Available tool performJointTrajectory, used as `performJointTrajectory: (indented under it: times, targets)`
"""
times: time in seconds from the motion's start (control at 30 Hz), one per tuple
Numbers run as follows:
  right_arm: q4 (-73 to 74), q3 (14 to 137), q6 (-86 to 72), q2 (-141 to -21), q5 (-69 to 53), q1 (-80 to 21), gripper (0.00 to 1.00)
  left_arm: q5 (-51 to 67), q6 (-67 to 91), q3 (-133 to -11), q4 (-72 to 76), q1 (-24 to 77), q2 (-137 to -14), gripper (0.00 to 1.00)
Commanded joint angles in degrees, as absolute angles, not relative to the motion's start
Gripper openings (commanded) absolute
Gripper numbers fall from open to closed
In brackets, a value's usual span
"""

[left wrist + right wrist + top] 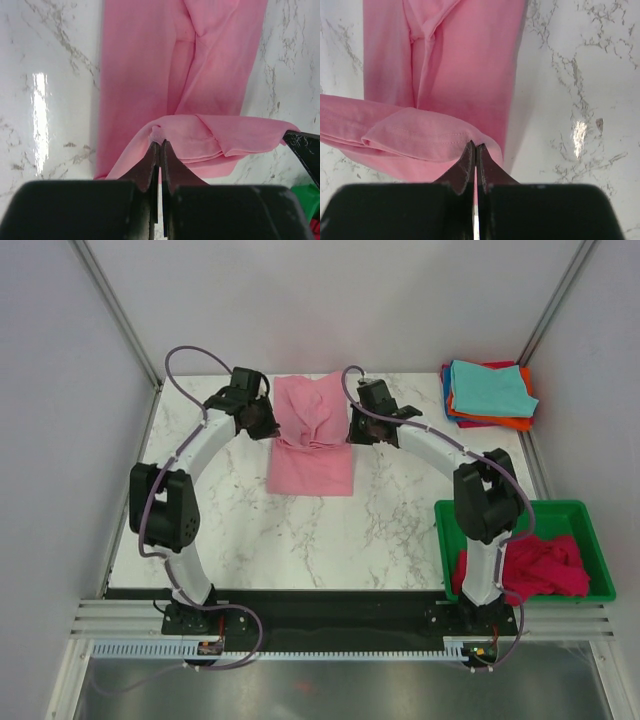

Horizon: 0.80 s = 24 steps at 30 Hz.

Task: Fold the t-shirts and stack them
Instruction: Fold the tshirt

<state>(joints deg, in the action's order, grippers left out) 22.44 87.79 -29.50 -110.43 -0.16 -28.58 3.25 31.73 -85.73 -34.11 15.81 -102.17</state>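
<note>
Centrally, pink t-shirt (311, 465) rests on white veined tabletop (400, 530) between pale walls (60, 390).

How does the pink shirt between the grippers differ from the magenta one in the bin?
The light pink shirt lies on the table, partly folded; the magenta shirt sits crumpled in the green bin. The left gripper and right gripper pinch the pink shirt's edge; neither holds the magenta one. Both are plain cloth, neither stacked.
</note>
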Motion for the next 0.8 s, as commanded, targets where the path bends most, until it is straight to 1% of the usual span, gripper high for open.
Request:
performJointTrajectory:
  times: [0.0, 0.13, 0.33, 0.4, 0.43, 0.47, 0.5, 0.53, 0.57, 0.63, 0.67, 0.7, 0.73, 0.77]
  targets:
    - [22.85, 93.33, -27.51, -113.72, -2.81, -27.34, 0.0, 5.36, 26.73, -92.54, -34.36, 14.68, -106.42, 0.02]
    - [22.94, 97.81, -26.72, -118.99, -4.22, -26.28, 0.0, 5.71, 26.02, -97.29, -36.03, 13.8, -113.19, 0.02]
    - [23.11, 103.96, -26.46, -125.05, -6.85, -24.44, 0.01, 6.33, 26.63, -102.2, -37.09, 11.69, -119.35, 0.02]
    - [23.2, 105.64, -26.54, -126.2, -7.29, -24.0, 0.07, 6.76, 26.98, -104.05, -37.71, 10.9, -121.37, 0.03]
    - [23.38, 107.38, -26.54, -127.43, -7.47, -23.47, 0.15, 7.12, 26.9, -104.76, -37.88, 10.64, -121.9, 0.05]
    - [23.64, 108.45, -26.54, -128.14, -7.82, -23.21, 0.46, 7.29, 27.07, -105.64, -38.66, 10.03, -123.3, 0.17]
    - [24.08, 109.59, -26.63, -128.84, -8.08, -22.86, 0.58, 7.99, 27.24, -106.69, -39.02, 9.67, -124.01, 0.26]
    - [25.04, 112.56, -26.54, -130.33, -8.61, -21.89, 0.65, 8.96, 27.25, -109.31, -39.55, 9.32, -124.71, 0.34]
    - [25.14, 113.98, -26.8, -130.86, -9.05, -21.36, 0.69, 9.57, 27.42, -111.08, -40.33, 8.45, -125.67, 0.46]
    - [25.48, 119.58, -27.68, -132.53, -11.23, -19.09, 0.7, 9.58, 27.6, -118.54, -43.23, 7.48, -128.22, 0.56]
    - [25.66, 121.71, -28.64, -132.97, -12.21, -18.38, 0.7, 9.58, 27.6, -121.61, -44.37, 6.69, -130.15, 0.63]
    - [26.01, 123.56, -29.09, -133.24, -13.35, -17.76, 0.7, 9.67, 27.51, -128.51, -47.95, 6.33, -131.21, 0.64]
    - [27.15, 126.53, -29.18, -132.81, -14.14, -16.97, 0.7, 9.75, 27.16, -131.63, -49.47, 6.07, -131.74, 0.65]
    - [27.59, 126.91, -29.18, -132.02, -14.76, -16.7, 0.71, 9.58, 26.29, -133.84, -50.7, 5.89, -131.84, 0.66]
